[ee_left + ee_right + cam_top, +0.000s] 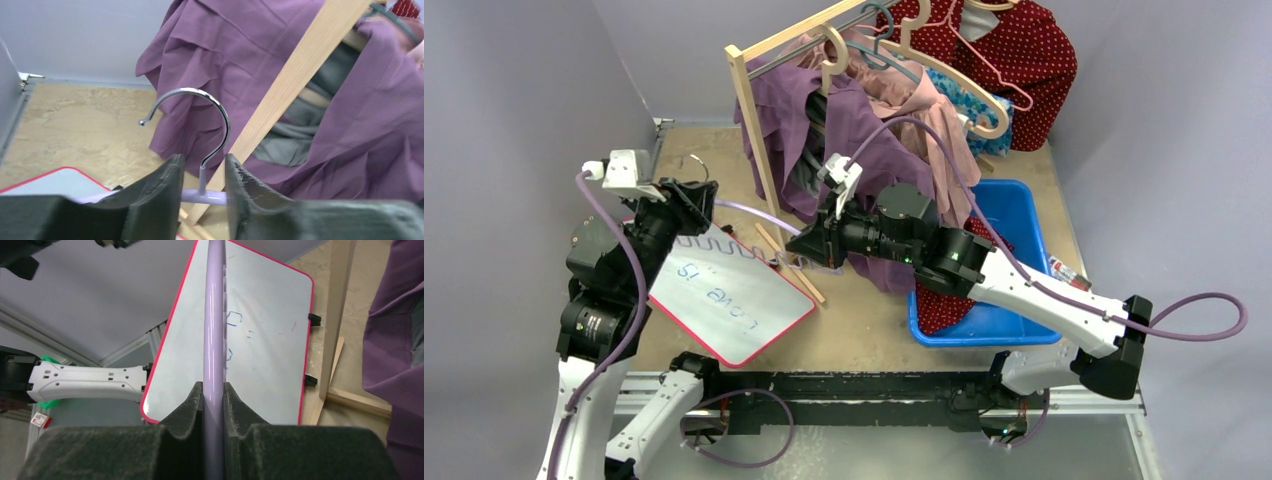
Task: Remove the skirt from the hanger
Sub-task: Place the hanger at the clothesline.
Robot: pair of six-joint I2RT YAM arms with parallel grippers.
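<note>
evidently right gripper (213, 388) clamps the lilac hanger (215, 315); left gripper (203, 160) straddles its hook (225, 120), narrowly open.

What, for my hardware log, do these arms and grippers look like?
The left arm and right arm have white link shells with black joint housings. A purple cable runs along each. The fingers are dark, rough-textured wedges.

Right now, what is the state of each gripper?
Left gripper: astride the lilac hanger's hook neck; grip cannot be told.
Right gripper: closed on the hanger's bar.
</note>
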